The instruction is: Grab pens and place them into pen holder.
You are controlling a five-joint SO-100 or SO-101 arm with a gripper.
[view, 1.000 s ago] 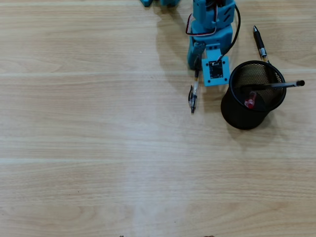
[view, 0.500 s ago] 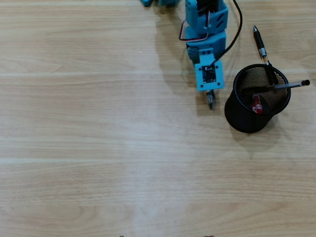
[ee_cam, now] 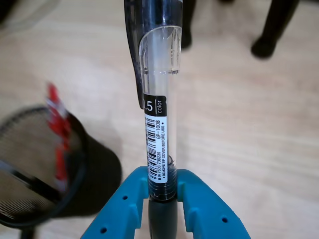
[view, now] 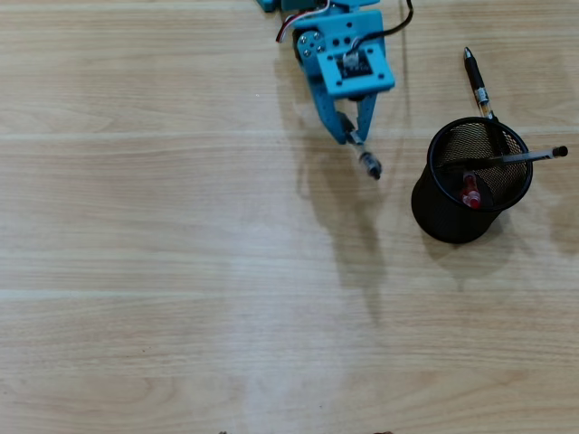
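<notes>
My blue gripper is shut on a clear-barrelled pen with a black clip, lifted off the table; its end pokes out below the fingers in the overhead view. In the wrist view the pen runs up between the two blue fingers. The black mesh pen holder stands to the right in the overhead view and at lower left in the wrist view. Inside it are a red pen and a dark pen that leans over the rim. Another black pen lies on the table behind the holder.
The table is light wood. The arm's base sits at the top edge of the overhead view. Dark legs stand at the top right of the wrist view.
The gripper closed on the pen that lay left of the holder, lifted it, and has now swung up and to the left, away from the holder. The holder shifted slightly right.
</notes>
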